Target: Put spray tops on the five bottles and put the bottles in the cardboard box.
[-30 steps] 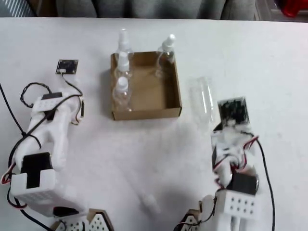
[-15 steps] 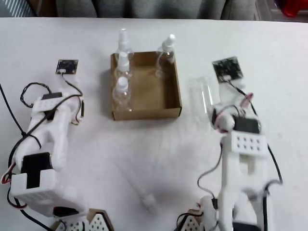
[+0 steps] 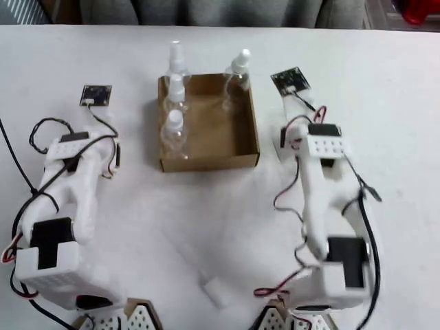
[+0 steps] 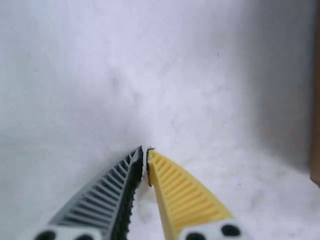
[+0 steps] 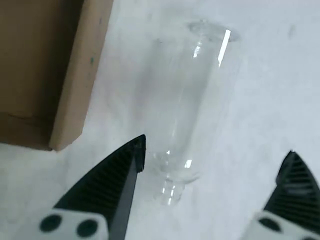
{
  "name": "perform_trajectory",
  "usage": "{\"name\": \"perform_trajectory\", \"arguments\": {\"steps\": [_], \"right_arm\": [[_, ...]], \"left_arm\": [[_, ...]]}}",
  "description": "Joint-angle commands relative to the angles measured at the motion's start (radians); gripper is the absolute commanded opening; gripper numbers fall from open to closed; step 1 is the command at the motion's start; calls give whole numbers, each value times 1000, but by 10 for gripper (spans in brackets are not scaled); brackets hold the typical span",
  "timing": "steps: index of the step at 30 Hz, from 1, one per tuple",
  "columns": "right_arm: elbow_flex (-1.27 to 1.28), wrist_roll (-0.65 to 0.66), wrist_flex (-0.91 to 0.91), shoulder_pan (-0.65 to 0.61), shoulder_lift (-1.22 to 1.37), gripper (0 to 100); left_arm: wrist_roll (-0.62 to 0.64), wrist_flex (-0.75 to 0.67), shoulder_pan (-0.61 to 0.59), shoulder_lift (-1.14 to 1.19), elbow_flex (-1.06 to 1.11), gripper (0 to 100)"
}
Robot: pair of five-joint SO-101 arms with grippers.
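With its fingers spread wide and holding nothing, the right gripper [image 5: 216, 150] hangs over the uncapped bottle [image 5: 185, 105]. That bottle lies on its side on the worktop [image 5: 280, 75] just beside the cardboard box [image 5: 75, 75], roughly parallel to the box wall on the right arm's side, narrow neck toward the fingers. Four topped bottles [image 3: 173, 130] stand at the box: two along the wall on the left arm's side, two at its far corners (cannot tell whether inside or just behind the wall). One loose spray top [image 3: 214, 292] lies well in front of the box. The left gripper [image 4: 146, 150] is off the box's other side, fingers closed together on nothing. Judgement: the bottle looks empty, light, thin-walled and smooth, so it will likely roll or slip, and dent if squeezed hard. Take it across mid-body, square to its axis, leaving the neck free for the top.
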Motion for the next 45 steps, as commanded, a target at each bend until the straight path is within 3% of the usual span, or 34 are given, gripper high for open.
{"name": "perform_trajectory", "arguments": {"steps": [1, 5, 13, 19, 28, 35, 38, 41, 45], "right_arm": [[-152, 2, -16, -2, 114, 348], [-265, 2, -10, -1, 255, 286], [-327, 2, -15, 21, 321, 9], [-319, 2, 61, 58, 228, 15], [-319, 2, 456, 21, -53, 17], [-319, 2, 753, -108, -275, 21], [-318, 2, 848, -194, -363, 21], [-255, 2, 852, -289, -466, 18], [-106, 2, 826, -509, -621, 21]], "left_arm": [[-12, -23, -1, -65, 2, 20], [-12, -25, -1, -65, 2, 20], [-12, -25, -1, -64, -2, 20], [-12, -25, -1, -62, -2, 20], [-12, -25, -4, -65, 0, 20], [-8, -17, -30, -67, 0, 20], [52, -21, -45, -67, 0, 20], [91, -23, -74, -67, -6, 20], [126, -64, -107, -65, -6, 20]]}}
